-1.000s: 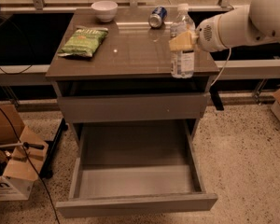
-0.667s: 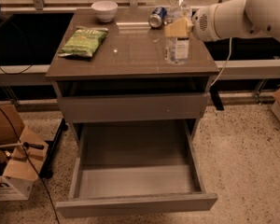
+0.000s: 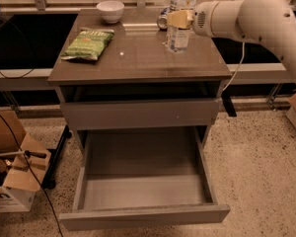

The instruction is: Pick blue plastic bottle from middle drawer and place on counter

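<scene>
The blue plastic bottle (image 3: pixel 179 36), clear with a pale label band, is upright at the back right of the counter (image 3: pixel 138 63). I cannot tell whether its base touches the counter surface. My gripper (image 3: pixel 179 19) reaches in from the right and is shut on the bottle's upper body with its yellowish fingers (image 3: pixel 173 19). The bottle's cap is at the frame's top edge. The middle drawer (image 3: pixel 143 214) is pulled fully open below and is empty.
A blue soda can (image 3: pixel 162 20) lies just behind and left of the bottle. A white bowl (image 3: pixel 110 10) sits at the back, a green chip bag (image 3: pixel 88 43) at the left. Cardboard boxes (image 3: pixel 12 174) stand on the floor at the left.
My gripper has carried the bottle leftward and farther back over the counter, away from its right front edge. The drawer stays open.
</scene>
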{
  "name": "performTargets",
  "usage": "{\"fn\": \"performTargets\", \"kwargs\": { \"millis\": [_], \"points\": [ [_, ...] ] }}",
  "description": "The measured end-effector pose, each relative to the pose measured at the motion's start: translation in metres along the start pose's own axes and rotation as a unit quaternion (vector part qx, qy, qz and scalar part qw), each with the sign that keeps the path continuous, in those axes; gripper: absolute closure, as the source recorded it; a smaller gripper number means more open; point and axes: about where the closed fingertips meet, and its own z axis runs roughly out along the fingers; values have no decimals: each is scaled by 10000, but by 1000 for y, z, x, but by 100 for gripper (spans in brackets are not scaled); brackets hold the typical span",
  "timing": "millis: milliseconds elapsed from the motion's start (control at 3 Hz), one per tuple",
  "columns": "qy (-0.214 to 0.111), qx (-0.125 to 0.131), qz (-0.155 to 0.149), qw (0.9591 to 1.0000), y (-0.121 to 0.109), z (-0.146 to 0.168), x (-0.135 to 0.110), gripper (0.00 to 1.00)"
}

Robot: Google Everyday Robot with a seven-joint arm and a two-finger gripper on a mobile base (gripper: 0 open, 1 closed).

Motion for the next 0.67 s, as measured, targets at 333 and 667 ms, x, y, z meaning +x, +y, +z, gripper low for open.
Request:
{"fn": "performTargets", "kwargs": {
  "millis": [333, 667],
  "points": [
    [-260, 106, -111, 9995, -18, 23, 1, 100],
    [-470, 292, -161, 9983, -46, 48, 13, 100]
  ]
}}
